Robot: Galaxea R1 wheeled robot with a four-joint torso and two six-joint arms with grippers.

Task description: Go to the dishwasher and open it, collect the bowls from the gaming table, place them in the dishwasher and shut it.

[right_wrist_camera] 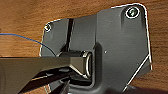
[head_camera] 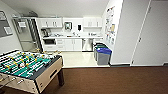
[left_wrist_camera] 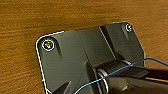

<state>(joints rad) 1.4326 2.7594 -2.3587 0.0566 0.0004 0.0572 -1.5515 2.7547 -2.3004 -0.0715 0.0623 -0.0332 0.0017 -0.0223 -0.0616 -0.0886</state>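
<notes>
The dishwasher, with its stainless-steel front shut, sits under the white counter of the kitchenette at the far end of the room, straight ahead and a little right. The bowls are out of view. Both wrist views look down on the brown wood-grain surface and on my own dark plate. The state of my grippers cannot be made out.
A green foosball table stands close at the front left. Grey bins with a blue lid line the right wall beside the dishwasher. Light kitchen floor begins beyond the brown floor. A white wall corner juts out on the right.
</notes>
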